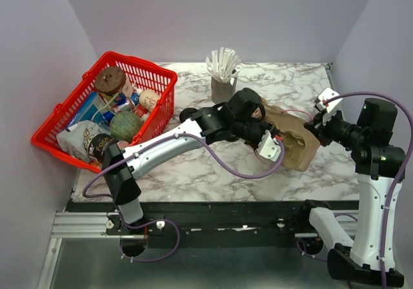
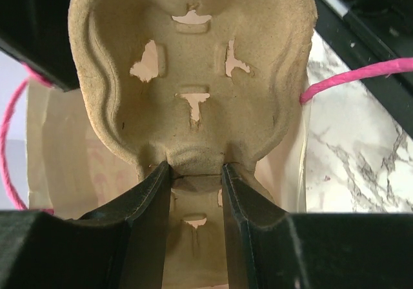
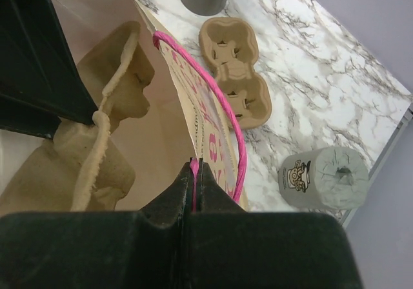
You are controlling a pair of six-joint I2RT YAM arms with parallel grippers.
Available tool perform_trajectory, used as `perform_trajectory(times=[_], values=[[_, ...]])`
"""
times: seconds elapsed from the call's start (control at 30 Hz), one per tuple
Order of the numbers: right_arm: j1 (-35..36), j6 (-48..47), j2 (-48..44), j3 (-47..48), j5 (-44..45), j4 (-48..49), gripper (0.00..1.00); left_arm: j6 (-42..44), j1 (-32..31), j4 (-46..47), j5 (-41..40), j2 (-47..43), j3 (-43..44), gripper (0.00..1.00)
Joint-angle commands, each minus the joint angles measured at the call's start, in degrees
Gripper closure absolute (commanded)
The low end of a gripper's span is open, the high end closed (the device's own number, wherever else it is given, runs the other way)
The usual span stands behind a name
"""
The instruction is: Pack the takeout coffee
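— Between the left gripper's (image 2: 195,169) fingers, what sits?
— The carrier (image 2: 193,63). Both fingers are clamped on the narrow ridge between its two pockets, and it is held on edge at the open mouth of the bag (image 2: 58,153).
— And the arm behind it?
— It stretches from its base at the near left across the table (image 1: 193,166) to the right, with the wrist bent down over the bag.
— The right gripper (image 3: 195,166)?
— It is pinched tight on the bag's pink handle (image 3: 244,152). Its arm stands upright at the right edge, forearm reaching leftward.
— Materials?
— The carrier is rough brown moulded pulp, with ragged cross-shaped slits in the pocket floor. The bag is smooth pale paper and the handle is thin cord. A second carrier (image 3: 235,69) of the same pulp lies flat on the white-and-grey marbled top. It is near a grey cup (image 1: 222,90) of white sticks (image 1: 222,63) and a pale grey-green roll (image 3: 322,176).
— Any writing?
— Pink lettering runs down the bag's outer face, too skewed to read. The roll carries a small dark cartoon-like print, with no legible words.
— The coffee cup and lid?
— I cannot pick them out in any view. The held carrier's visible pocket shows only its bare slit floor.
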Motion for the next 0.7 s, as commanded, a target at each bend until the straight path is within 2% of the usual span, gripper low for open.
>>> perform_trajectory(times=[0.0, 0.27, 0.47, 0.67], values=[[0.54, -0.59, -0.32, 0.39, -2.04, -1.41, 0.99, 3.00, -1.66, -4.72, -5.37, 1.86, 4.36, 1.00], [1.06, -0.94, -1.02, -0.84, -0.28, -1.06, 0.99, 2.30, -4.91, -13.07, -15.74, 7.41, 15.17, 1.00], [1.06, 1.43, -1.73, -2.77, -0.37, 0.96, 0.99, 0.54, -5.62, -10.79, -19.78, 6.00, 15.18, 1.00], [1.06, 2.67, -1.55, -2.25, -0.72, 2.11, 0.99, 3.35, -6.15, -14.73, -21.99, 7.66, 15.44, 1.00]])
